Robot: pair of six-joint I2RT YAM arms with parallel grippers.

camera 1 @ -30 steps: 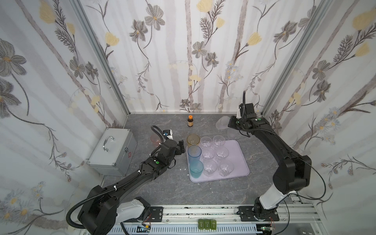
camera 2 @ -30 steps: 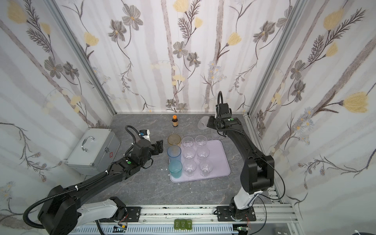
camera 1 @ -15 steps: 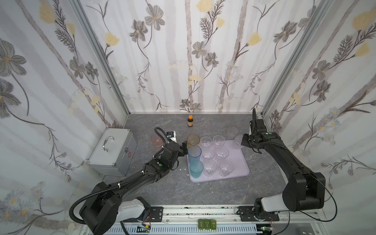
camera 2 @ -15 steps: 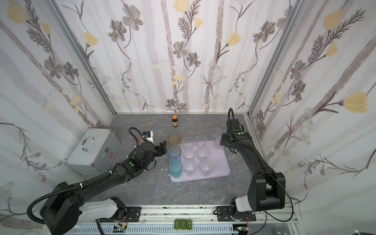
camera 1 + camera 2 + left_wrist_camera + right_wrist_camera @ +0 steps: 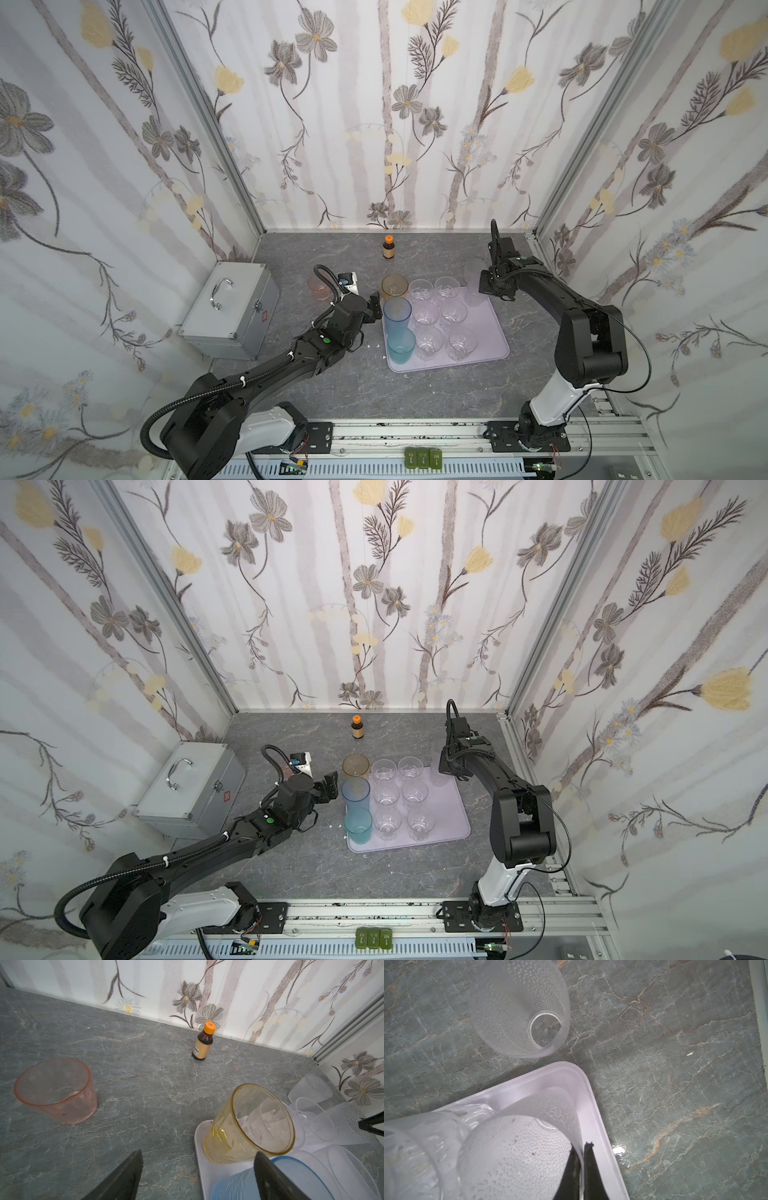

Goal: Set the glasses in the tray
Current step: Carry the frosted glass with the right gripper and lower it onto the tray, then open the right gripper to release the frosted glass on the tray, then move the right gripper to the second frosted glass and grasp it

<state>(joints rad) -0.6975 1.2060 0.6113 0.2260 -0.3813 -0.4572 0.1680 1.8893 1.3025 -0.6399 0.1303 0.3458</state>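
Now one frosted glass (image 5: 517, 1153) is in the far right corner of the tray (image 5: 591, 1093), its wall pinched by the narrow jaws of the right gripper (image 5: 581, 1146), probably to seat it beside six clear glasses (image 5: 453, 311). One amber (image 5: 249, 1124), one blue (image 5: 397, 320), one teal glass (image 5: 401, 349) line the left edge. A second frosted glass (image 5: 519, 1007) and one pink glass (image 5: 56, 1091) wait on the bench (image 5: 332, 386); the left gripper (image 5: 198, 1154) hangs wide, empty.
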